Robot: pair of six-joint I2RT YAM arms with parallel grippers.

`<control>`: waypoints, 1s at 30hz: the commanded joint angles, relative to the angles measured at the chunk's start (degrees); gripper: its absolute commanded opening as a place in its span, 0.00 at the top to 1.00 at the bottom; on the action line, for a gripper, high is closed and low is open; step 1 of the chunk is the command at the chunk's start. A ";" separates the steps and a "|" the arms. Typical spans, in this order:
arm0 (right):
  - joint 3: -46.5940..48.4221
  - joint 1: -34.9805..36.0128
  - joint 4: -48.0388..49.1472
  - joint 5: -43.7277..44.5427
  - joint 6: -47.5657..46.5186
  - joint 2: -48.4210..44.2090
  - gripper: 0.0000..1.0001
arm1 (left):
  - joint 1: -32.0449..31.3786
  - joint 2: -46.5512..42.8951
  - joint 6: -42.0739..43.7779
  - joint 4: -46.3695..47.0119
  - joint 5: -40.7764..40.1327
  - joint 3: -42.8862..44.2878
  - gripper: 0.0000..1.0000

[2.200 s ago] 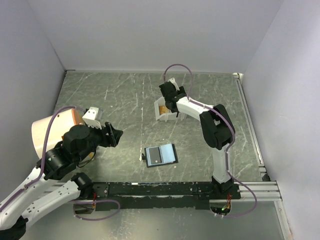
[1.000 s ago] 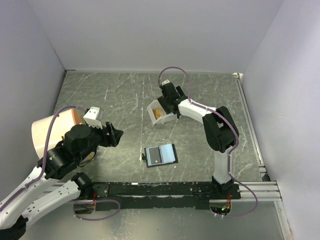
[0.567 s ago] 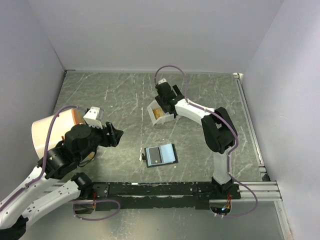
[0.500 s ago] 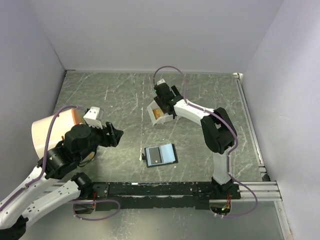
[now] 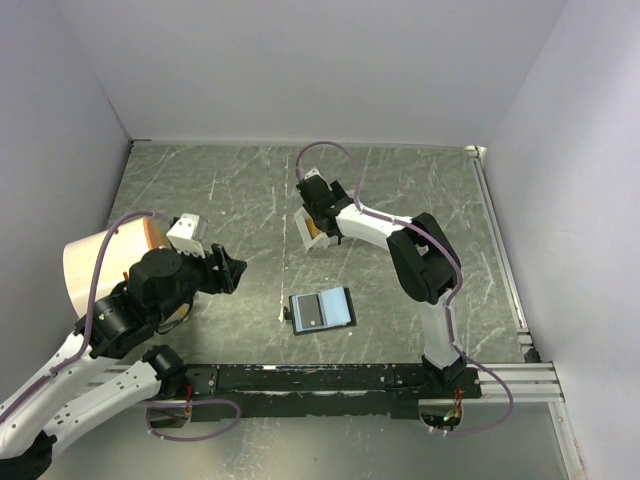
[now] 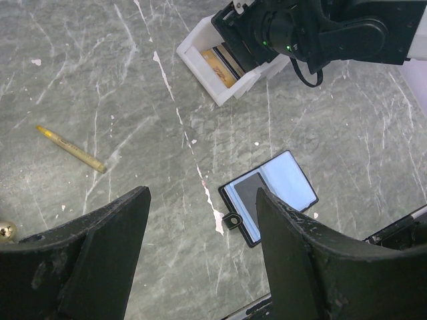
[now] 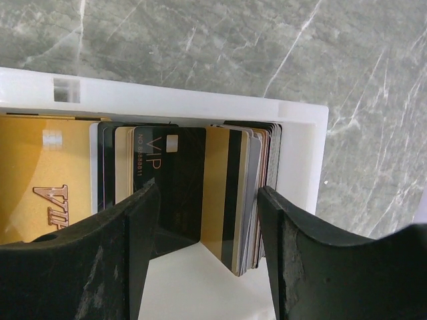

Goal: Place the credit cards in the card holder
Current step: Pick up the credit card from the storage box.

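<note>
**Cards in the box, holder open and waiting**

The table (image 5: 200, 200) is grey-green stone-look sheet, streaked with white scratches, and it sits walled in by plain pale lilac panels (image 5: 300, 70) at the left, far and right. A thin yellow pen (image 6: 70, 148) lies alone on the left part of it.

Far of centre sits a white plastic box (image 6: 207, 73). The credit cards (image 7: 180, 193) are packed in it on edge: a gold VIP card, a black VIP card, a gold one with a black stripe, and more behind them. The right gripper (image 7: 207, 253) is down at the box mouth with its jaws apart, one finger on either side of the standing cards.

Nearer, about centre, the card holder (image 5: 322, 310) lies spread flat on the table, pale blue inside up, with a darker panel on its left half. It is well apart from the box.

The left gripper (image 6: 200, 220) hangs over the near left with its jaws wide, holding nothing.
</note>
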 commanded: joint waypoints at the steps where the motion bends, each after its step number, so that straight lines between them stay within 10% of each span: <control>1: 1.27 -0.12 0.71 1.94 -0.70 1.01 0.40 | -0.40 -0.33 0.55 0.72 0.19 0.04 0.24; 30: 1.49 -1.16 3.76 8.19 -2.06 -0.39 0.85 | -0.42 -0.23 0.51 0.70 0.11 -0.02 0.24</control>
